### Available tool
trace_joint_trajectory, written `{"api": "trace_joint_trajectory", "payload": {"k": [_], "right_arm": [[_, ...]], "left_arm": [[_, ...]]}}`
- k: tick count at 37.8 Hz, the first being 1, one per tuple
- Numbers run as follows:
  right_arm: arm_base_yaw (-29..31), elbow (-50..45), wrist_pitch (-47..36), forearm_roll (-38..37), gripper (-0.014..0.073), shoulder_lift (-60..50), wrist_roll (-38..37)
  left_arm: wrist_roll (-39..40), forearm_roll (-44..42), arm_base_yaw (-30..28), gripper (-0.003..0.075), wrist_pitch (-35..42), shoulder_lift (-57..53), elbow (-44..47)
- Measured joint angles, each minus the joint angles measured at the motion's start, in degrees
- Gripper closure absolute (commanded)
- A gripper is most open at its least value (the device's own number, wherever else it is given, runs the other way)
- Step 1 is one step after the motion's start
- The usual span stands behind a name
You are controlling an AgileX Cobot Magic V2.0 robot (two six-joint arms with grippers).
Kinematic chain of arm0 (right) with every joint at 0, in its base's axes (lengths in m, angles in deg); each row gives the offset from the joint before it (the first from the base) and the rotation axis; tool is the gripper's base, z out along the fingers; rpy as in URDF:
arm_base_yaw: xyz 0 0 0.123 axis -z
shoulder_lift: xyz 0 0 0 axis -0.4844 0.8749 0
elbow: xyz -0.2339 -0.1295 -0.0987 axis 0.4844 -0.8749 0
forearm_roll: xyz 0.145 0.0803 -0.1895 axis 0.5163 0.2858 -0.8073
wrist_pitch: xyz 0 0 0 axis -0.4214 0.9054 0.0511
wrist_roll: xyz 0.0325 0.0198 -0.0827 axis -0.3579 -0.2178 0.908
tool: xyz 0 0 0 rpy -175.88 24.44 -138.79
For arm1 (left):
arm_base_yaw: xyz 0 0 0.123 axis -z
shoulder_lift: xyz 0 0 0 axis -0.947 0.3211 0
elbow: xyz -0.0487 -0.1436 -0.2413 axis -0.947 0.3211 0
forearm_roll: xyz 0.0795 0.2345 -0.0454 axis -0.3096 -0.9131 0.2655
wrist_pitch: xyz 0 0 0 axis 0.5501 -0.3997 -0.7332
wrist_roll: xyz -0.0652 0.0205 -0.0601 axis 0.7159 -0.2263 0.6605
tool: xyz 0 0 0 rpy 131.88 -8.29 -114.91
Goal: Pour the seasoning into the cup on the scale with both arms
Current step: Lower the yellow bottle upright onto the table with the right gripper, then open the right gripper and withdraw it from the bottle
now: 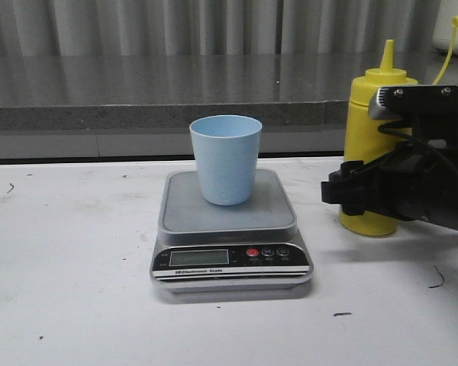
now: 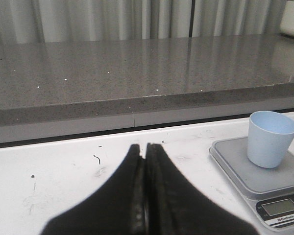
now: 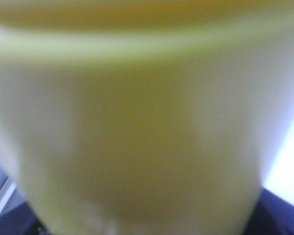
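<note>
The pale blue cup [image 1: 226, 158] stands upright on the steel platform of the silver-grey scale [image 1: 230, 244], in mid-table. To its right the yellow seasoning bottle [image 1: 374, 145] stands on the table, nozzle up, its cap strap trailing to the right. My right gripper [image 1: 365, 194] is round the bottle's lower body, and its jaws look pressed against the sides. The right wrist view is filled by the blurred yellow bottle [image 3: 147, 127], with dark fingers [image 3: 284, 215] at its edges. My left gripper [image 2: 146, 149] is shut and empty, well above the table, left of the cup [image 2: 270, 139] and scale [image 2: 235, 166].
A grey stone ledge [image 1: 153, 107] runs along the back of the white table [image 1: 69, 267], with a curtain behind it. A white object [image 1: 454, 34] sits at the far right on the ledge. Small dark marks dot the tabletop.
</note>
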Motion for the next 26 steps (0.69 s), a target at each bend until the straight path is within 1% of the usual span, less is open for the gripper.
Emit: {"api": "trace_joint_trajectory", "payload": {"k": [1,3,4,5,8,14,18,24,26], "right_arm": [[0.0,0.0,0.0,0.0,0.0132,0.0,0.0],[0.0,0.0,-0.4,0.0,0.0002,0.0,0.0],[0.0,0.0,-1.0,0.0,-0.0052,0.0,0.0],[0.0,0.0,-2.0,0.0,-0.0068,0.0,0.0],[0.0,0.2,-3.5,0.0,-0.0049,0.0,0.0],[0.0,-0.5,-4.0,0.0,-0.0049,0.0,0.0],[0.0,-4.2,-4.0,-0.3,-0.0049,-0.7,0.0],[0.0,-12.1,-4.0,-3.6,-0.0048,-4.2,0.0],[0.0,-15.1,-4.0,-3.8,-0.0023,-5.8,0.0]], "left_arm": [[0.0,0.0,0.0,0.0740,0.0,0.0,0.0],[0.0,0.0,0.0,0.0740,0.0,0.0,0.0],[0.0,0.0,0.0,0.0740,0.0,0.0,0.0],[0.0,0.0,0.0,0.0740,0.0,0.0,0.0],[0.0,0.0,0.0,0.0740,0.0,0.0,0.0],[0.0,0.0,0.0,0.0740,0.0,0.0,0.0],[0.0,0.0,0.0,0.0740,0.0,0.0,0.0],[0.0,0.0,0.0,0.0740,0.0,0.0,0.0],[0.0,0.0,0.0,0.0740,0.0,0.0,0.0]]}}
